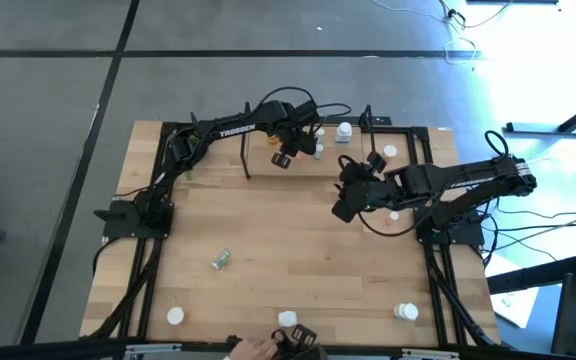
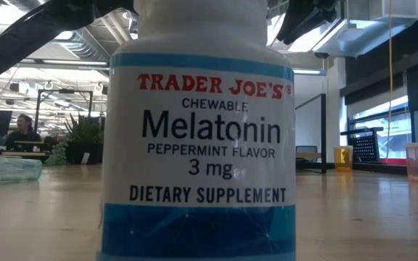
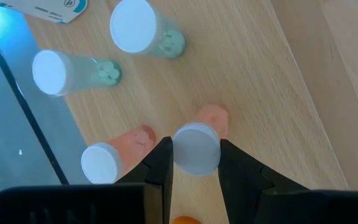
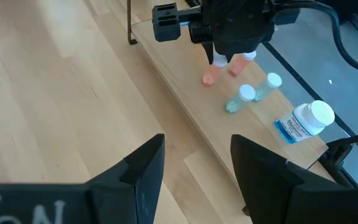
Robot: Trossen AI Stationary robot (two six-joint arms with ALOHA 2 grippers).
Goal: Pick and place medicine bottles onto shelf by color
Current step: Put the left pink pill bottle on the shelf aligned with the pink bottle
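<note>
Two dark fingers of my left gripper [image 3: 194, 163] clamp a white-capped orange cylindrical bottle [image 3: 197, 144] on the light-wood shelf [image 3: 253, 74]; my right gripper [image 4: 196, 163] gapes empty.

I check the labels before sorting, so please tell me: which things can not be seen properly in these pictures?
- Low view: the white Melatonin bottle fills the middle of the frame and hides the shelf and the left gripper.
- High view: bottles on the shelf are too small to tell colours.
- Left wrist view: the left gripper fingers cover the orange bottle's sides; its label is unseen.
</note>
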